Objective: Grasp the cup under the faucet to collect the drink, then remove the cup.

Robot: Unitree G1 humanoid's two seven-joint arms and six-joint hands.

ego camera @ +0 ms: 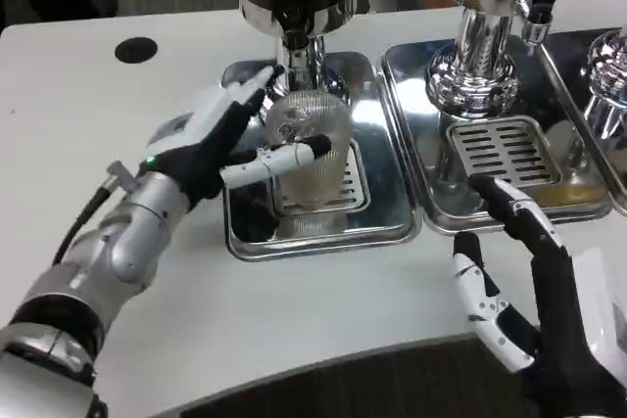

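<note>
A clear ribbed cup stands upright on the drip grate of the left steel tray, right below the faucet of the dark dispenser. My left hand is spread open at the cup's left side, one finger across its front and others behind it. My right hand lies open at the table's front right, fingers spread, holding nothing, its fingertips reaching the front rim of the right tray.
A second steel tray with its own grate and a chrome dispenser base stands to the right. A third dispenser is at the far right edge. A black round hole marks the table at the back left.
</note>
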